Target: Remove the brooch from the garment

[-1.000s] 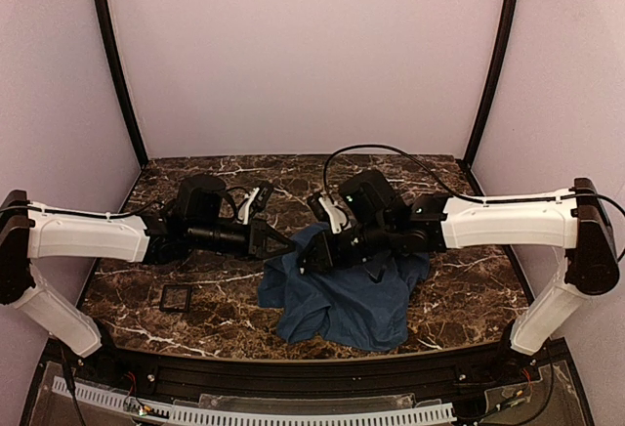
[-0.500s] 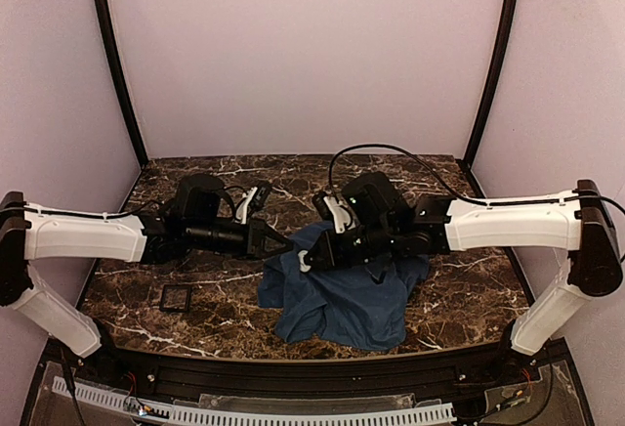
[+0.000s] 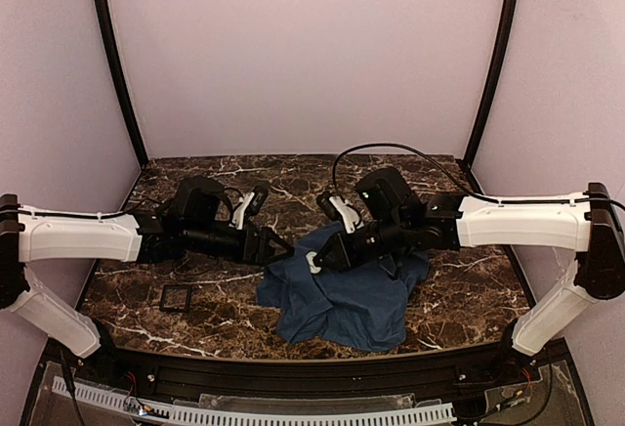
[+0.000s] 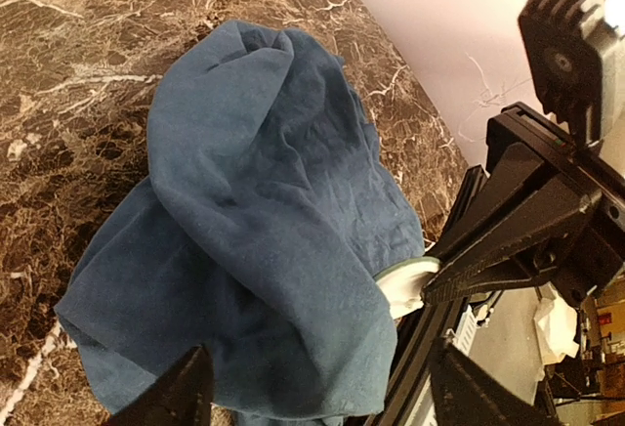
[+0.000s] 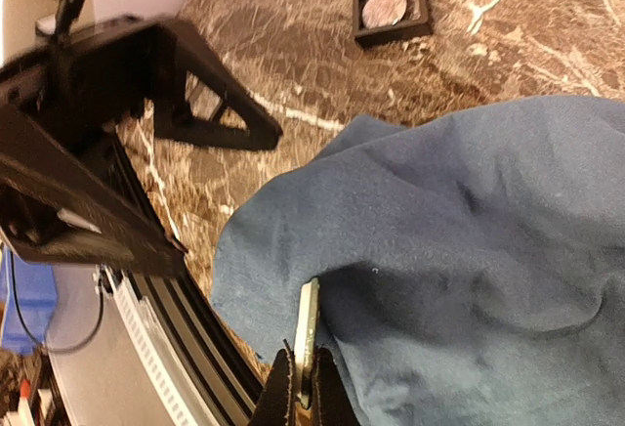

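1. Far left on the dark marble counter [image 3: 127, 284], near its front edge, I saw a small black square tray [image 3: 177, 297] lying flat, well apart from the cloth. Something pale and round showed inside it in the right wrist view; I could not tell what it was.
2. Just right of the tray and further back, my left arm reached across low over the counter, and its left claw [image 3: 276, 247] pointed at the left edge of the cloth. Its own camera showed its fingers [image 4: 181, 395] standing wide apart with nothing between them, the cloth lying just ahead.
3. At the cloth's upper left edge sat the brooch [image 3: 312, 263], a tiny whitish piece. My right claw [image 5: 304, 387] was pinched together on it, and I saw it edge-on as a thin pale disc rising from the fingertips.
4. The brooch lay right against the fabric, and a fold partly covered it in the left wrist view. I could not tell whether it was free of the cloth.
5. Right of centre lay the garment [image 3: 352, 299], a crumpled blue cloth heaped on the counter, with my right arm stretched over its far side.
6. Behind that arm, a black cable [image 3: 391, 149] looped up over the wrist.
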### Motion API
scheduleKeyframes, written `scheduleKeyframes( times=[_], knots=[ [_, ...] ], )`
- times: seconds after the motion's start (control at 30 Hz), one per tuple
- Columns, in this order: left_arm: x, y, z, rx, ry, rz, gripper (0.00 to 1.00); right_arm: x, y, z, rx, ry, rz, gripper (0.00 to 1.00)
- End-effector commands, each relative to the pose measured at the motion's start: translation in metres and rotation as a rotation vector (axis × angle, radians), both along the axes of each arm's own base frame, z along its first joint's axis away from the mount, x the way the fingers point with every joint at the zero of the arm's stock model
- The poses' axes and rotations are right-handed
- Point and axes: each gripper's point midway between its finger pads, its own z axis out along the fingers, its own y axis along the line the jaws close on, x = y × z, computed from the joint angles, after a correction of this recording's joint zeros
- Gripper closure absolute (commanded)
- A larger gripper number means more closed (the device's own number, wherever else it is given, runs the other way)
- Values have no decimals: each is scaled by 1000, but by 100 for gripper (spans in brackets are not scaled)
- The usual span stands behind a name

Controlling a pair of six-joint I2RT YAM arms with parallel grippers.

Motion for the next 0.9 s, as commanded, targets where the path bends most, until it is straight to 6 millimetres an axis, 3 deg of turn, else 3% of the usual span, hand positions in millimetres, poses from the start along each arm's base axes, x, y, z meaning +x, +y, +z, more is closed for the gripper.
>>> scheduleKeyframes(
  times=[0.0,0.17,0.33,0.57,0.87],
  knots=[
    [-7,0,28,1,-134,-64,14,-18,-5,7,-12,-7,185,100],
    [-28,-14,38,-87,-148,-187,5,-43,-4,19,36,20,345,100],
    [-52,-28,40,-138,-140,-302,7,-60,-4,23,89,63,449,100],
    [-64,-38,34,-150,-113,-360,33,-64,-3,30,158,70,495,100],
    [-68,-48,35,-190,-110,-358,51,-60,-5,40,209,65,506,100]
  ],
)
